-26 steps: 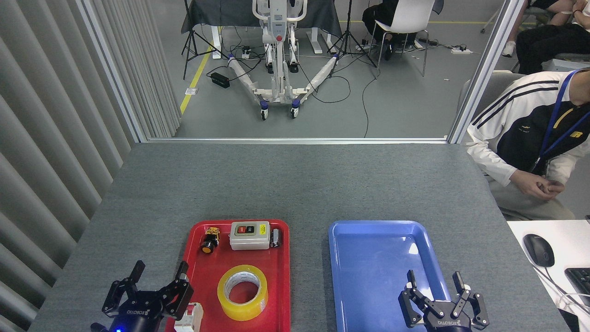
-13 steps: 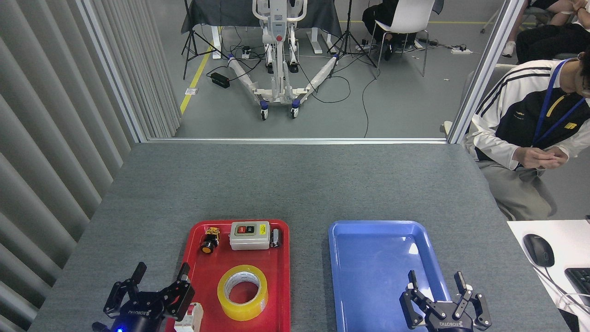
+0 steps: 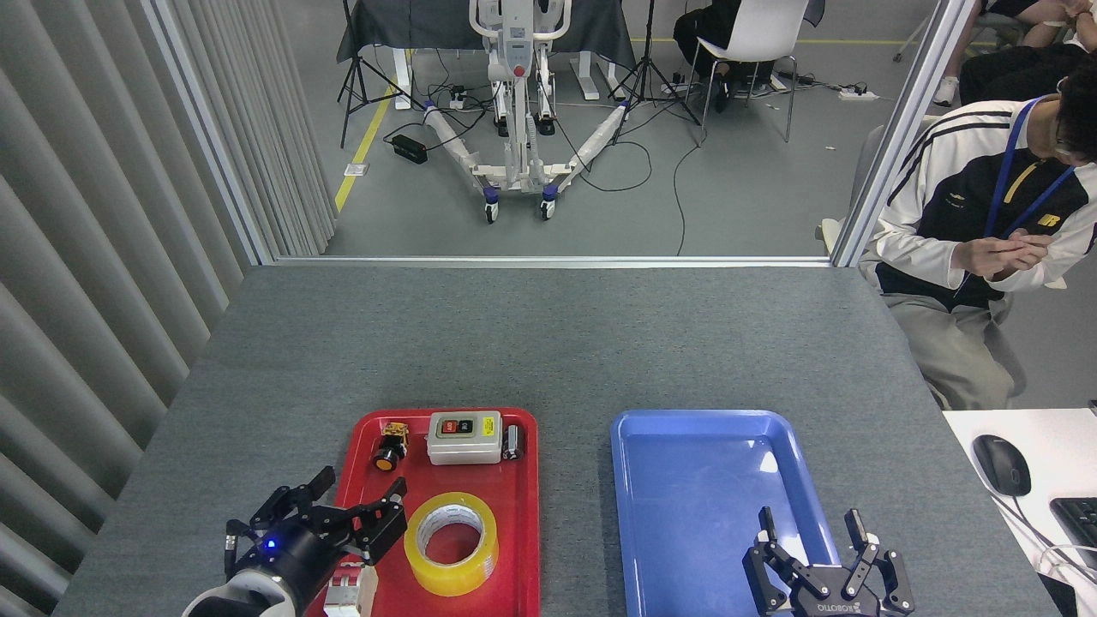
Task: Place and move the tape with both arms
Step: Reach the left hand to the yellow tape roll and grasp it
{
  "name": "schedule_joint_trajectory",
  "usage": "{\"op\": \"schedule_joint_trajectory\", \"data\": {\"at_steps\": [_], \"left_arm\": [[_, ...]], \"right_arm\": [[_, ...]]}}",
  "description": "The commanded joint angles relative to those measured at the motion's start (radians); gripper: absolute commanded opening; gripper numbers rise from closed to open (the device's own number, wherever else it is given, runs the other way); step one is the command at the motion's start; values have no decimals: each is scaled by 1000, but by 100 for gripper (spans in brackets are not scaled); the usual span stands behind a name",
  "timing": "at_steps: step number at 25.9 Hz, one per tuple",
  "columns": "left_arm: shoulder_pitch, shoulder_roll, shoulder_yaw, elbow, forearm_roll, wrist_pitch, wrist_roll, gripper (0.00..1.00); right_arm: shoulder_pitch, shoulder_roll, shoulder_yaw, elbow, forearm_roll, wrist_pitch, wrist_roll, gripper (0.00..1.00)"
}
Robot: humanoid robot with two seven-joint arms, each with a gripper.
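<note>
With the tape (image 3: 452, 543) lying flat in the red tray (image 3: 514, 566), the left end effector (image 3: 356, 506) hovers just beside it, fingers spread.
Best to straddle the roll's rim squarely before clenching; the right end effector (image 3: 814, 531) waits released over the blue tray (image 3: 634, 480).

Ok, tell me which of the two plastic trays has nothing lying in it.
The blue plastic tray, on the right near the right gripper. The red plastic tray holds the yellow tape roll and several small parts.

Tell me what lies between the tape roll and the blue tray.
In the head view, only the red tray's rim and bare grey tabletop separate the tape roll from the blue tray.
</note>
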Motion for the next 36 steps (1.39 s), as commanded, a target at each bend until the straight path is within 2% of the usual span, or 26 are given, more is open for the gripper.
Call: {"op": "schedule_joint_trajectory", "data": {"at_steps": [1, 5, 12, 15, 18, 25, 26, 30, 33, 36], "left_arm": [[-57, -10, -13, 34, 3, -85, -111, 99], [-143, -19, -73, 114, 3, -185, -123, 99], [-222, -18, -112, 254, 5, -371, -126, 99], [-238, -35, -122, 326, 2, -369, -143, 99], [-251, -49, -121, 375, -6, -343, -209, 99], [-260, -53, -121, 392, -8, -231, -276, 99], [-260, -53, -121, 392, -8, -217, -279, 94], [-260, -53, -121, 396, -9, -205, -367, 52], [-260, -53, -121, 390, -11, -220, -422, 1], [-260, -55, -116, 386, -5, -271, -425, 0]], "right_arm": [[1, 2, 0, 0, 2, 0, 0, 99], [1, 5, 0, 0, 6, -1, 0, 99], [3, 8, 0, 0, 6, -3, 0, 99], [3, 6, 0, 0, 7, -6, 0, 99], [3, 6, 0, 2, 7, -8, 0, 99], [1, 8, 3, 11, 7, -8, 0, 99], [1, 8, 3, 11, 7, -8, 0, 99], [0, 8, 3, 12, 7, -9, 0, 99], [-2, 6, 3, 14, 6, -9, 0, 99], [-5, 0, 3, 15, 6, -9, 0, 99]]}}
